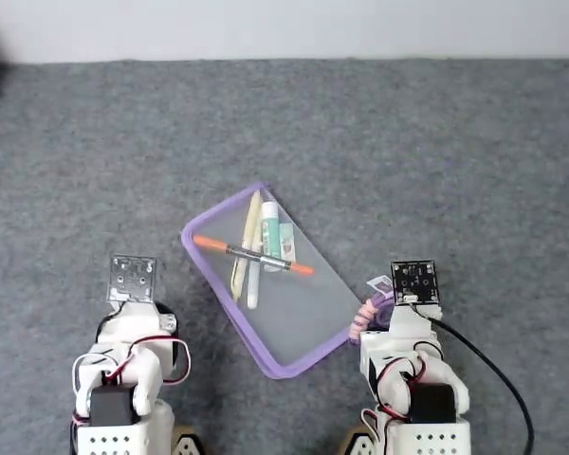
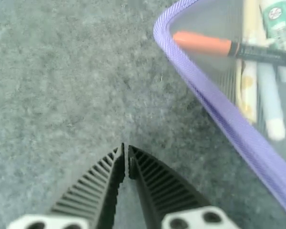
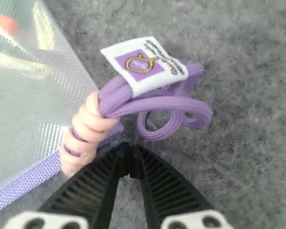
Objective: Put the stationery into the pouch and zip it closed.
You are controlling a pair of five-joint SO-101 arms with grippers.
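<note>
the stationery [image 1: 256,248] is lying inside the pouch [image 1: 294,327]. both tools are sitting clenched, empty: left tool [image 2: 125,151] beside the purple edge, right tool [image 3: 129,151] just short of the zipper cord [image 3: 152,102]. i'm thinking: release right, pinch that cord squarely, pull along the edge.

Pouch [image 1: 299,327]: flat on table [image 1: 436,142], between both arms; ahead and right of left gripper [image 2: 125,153] jaws, not touching them.
Stationery [image 1: 253,280]: in pouch, far end; marker [image 1: 229,249] crosswise over the rest.
Pull cord [image 3: 155,102] with tag [image 3: 144,64]: at pouch corner, just ahead of right gripper [image 3: 129,152] jaws, looped on table.
</note>
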